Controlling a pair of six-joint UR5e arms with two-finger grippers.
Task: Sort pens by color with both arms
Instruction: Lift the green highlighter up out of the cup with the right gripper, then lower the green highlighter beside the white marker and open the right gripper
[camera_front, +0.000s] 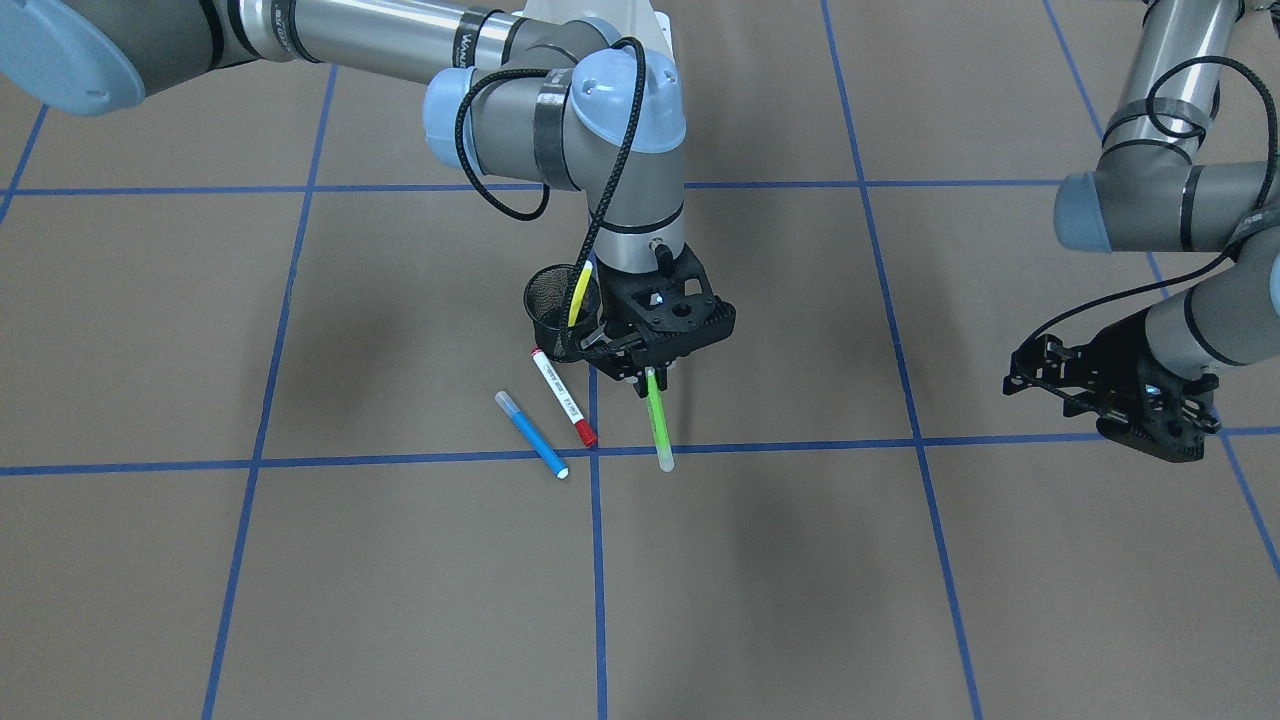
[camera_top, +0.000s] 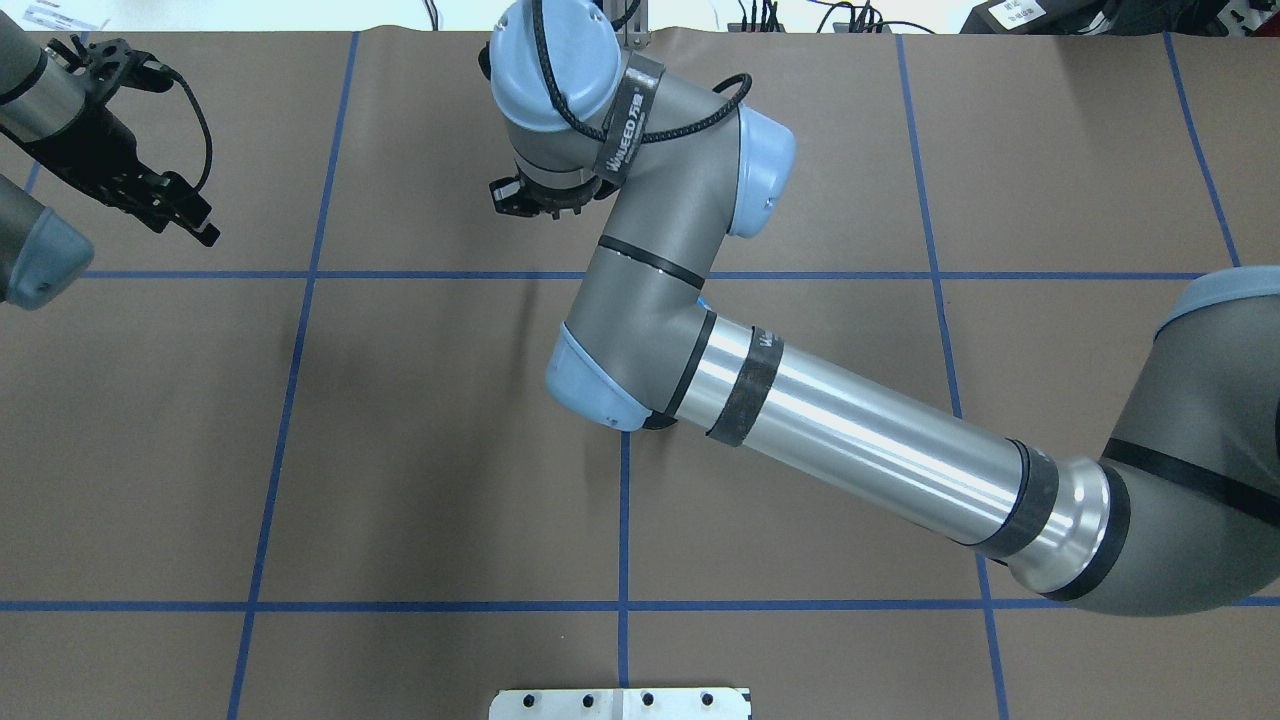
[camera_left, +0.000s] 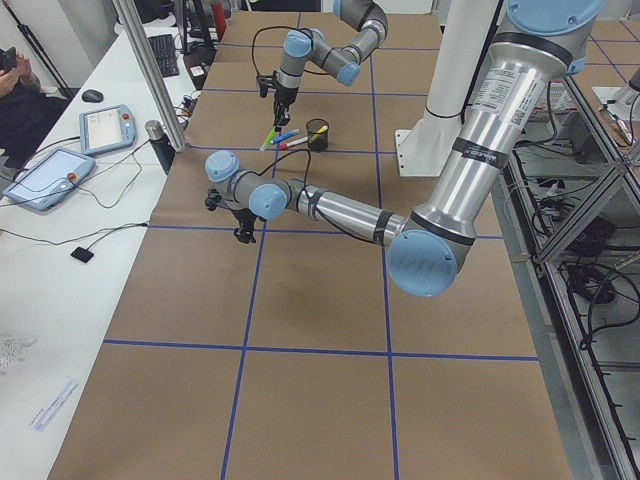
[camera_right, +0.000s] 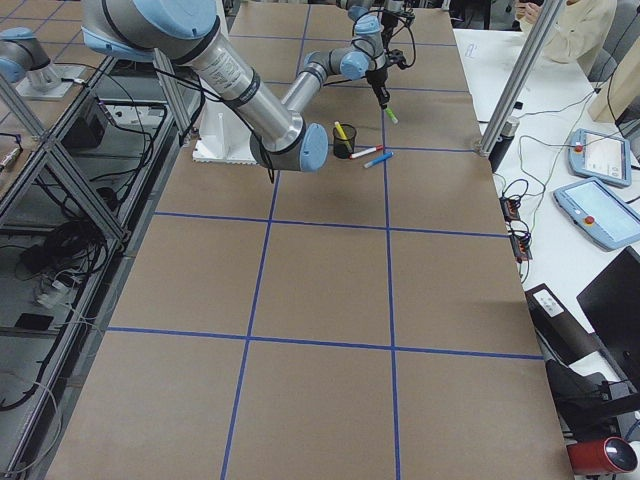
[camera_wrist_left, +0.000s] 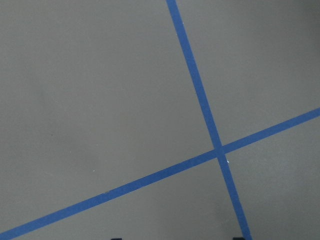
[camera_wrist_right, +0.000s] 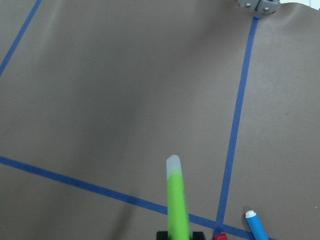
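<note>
Between the jaws of the right arm (camera_front: 640, 215) is the lime green highlighter (camera_front: 657, 420). They're clamped on one end, so nearly the whole barrel sticks out below them, pale cap pointing down at the table (camera_front: 300, 600). The tip is well clear of it.

Just beside that is the black mesh cup (camera_front: 545, 320) with the yellow highlighter (camera_front: 580, 288) leaning inside. The white pen with red ends (camera_front: 558, 392) and the blue pen (camera_front: 530, 433) lie flat and side by side, close but not touching. All of this sits toward the table's far edge, near the right arm's base.

The left arm (camera_front: 1190, 210) hangs well off to one side, jaws apart and empty.

My guess on handling: these pens are light, stiff and slick plastic. An end grip like this could let one swivel or slip, so mid-barrel seems the safer place to pinch.
</note>
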